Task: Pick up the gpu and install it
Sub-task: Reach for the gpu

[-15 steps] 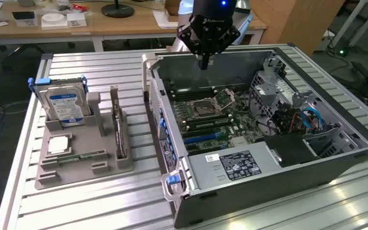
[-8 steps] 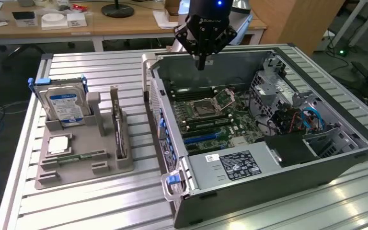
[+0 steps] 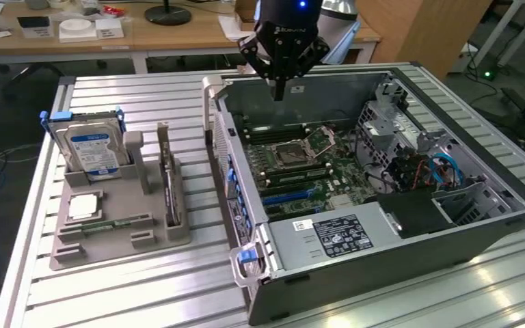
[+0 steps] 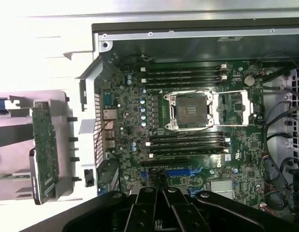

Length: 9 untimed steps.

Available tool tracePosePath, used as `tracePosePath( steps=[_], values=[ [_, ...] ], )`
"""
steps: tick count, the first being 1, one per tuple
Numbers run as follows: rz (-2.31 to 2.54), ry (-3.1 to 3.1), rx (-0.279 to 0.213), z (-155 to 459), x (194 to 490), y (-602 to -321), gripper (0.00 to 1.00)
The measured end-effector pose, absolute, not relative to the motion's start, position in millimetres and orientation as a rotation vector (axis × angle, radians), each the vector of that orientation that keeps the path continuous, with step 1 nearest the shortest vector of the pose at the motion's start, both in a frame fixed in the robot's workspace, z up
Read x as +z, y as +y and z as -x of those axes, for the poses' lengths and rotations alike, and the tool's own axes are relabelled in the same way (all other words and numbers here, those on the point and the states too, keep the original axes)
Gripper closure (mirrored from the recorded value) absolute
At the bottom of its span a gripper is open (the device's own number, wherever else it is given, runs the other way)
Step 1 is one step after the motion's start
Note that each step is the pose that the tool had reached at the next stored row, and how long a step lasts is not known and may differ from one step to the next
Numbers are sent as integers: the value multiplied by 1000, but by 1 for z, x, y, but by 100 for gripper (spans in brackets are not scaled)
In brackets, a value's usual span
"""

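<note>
Gpu point(image 3: 169, 188) stands on edge, long axis parallel to the case point(image 3: 409, 263); end effector point(image 3: 279, 92) closed, empty.

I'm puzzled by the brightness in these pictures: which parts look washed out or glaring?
Wrist view: the table beside the case is blown out to white, while the motherboard is evenly lit. Exterior view: light glints off the table slats at the view's lower right, and the case's inside is darker.

A slatted, seemingly aluminium table point(image 3: 135, 294) carries a grey parts holder point(image 3: 121, 249) beside an open computer case point(image 3: 409, 266).
</note>
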<state>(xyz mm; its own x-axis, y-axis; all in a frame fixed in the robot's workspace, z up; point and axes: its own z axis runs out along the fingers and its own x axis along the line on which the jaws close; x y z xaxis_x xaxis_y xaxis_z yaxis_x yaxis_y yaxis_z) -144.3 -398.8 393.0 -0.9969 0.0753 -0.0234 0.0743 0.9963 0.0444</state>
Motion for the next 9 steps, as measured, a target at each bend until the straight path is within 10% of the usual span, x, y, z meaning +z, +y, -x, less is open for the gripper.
tracePosePath(
  steps=[9],
  values=[
    [-117,3114,68,159,393,-399,89]
  ],
)
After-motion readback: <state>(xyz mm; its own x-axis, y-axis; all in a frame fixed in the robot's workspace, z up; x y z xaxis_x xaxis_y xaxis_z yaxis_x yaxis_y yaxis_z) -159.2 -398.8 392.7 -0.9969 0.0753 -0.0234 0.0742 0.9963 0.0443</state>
